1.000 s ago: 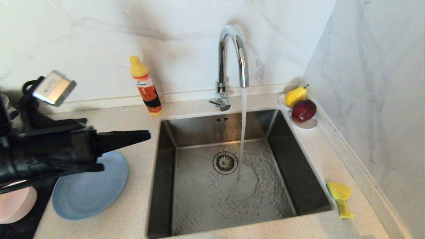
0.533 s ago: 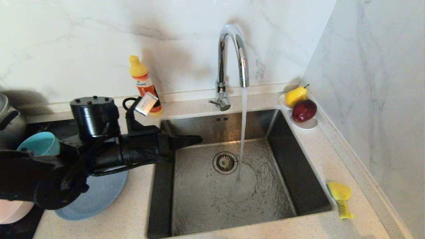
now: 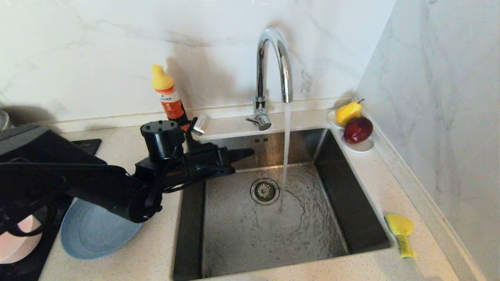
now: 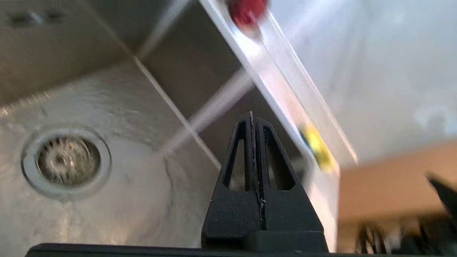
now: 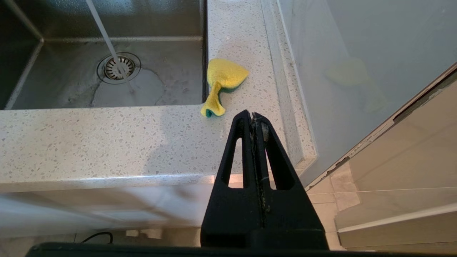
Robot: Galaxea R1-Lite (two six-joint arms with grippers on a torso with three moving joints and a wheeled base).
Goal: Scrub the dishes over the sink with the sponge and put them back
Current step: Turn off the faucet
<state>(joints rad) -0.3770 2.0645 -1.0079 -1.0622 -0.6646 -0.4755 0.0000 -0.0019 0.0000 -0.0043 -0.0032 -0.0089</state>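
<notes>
My left gripper (image 3: pixel 250 153) is shut and empty, reaching level over the back left part of the sink (image 3: pixel 351 203). In the left wrist view its shut tips (image 4: pixel 254 116) point across the basin floor (image 4: pixel 107 214). Of the dishes, the slate-blue plate (image 3: pixel 90 234) and the pale pink bowl (image 3: pixel 15 242) lie on the counter at the left, partly under my left arm. The yellow sponge (image 3: pixel 400 232) lies on the counter right of the sink, and also shows as the sponge (image 5: pixel 223 80) ahead of my parked right gripper (image 5: pixel 254 116), which is shut and empty.
Water (image 3: pixel 286 148) runs from the chrome tap (image 3: pixel 273 58) onto the basin floor beside the drain (image 3: pixel 265 191). An orange soap bottle (image 3: pixel 168 97) stands behind my left wrist. A white saucer (image 3: pixel 361 146) with a pear (image 3: pixel 347 112) and an apple (image 3: pixel 357 129) sits at the back right.
My left arm has swung from above the plate at the left across to the sink, stretching out and sinking lower. Its gripper stayed shut. The right arm has not moved.
</notes>
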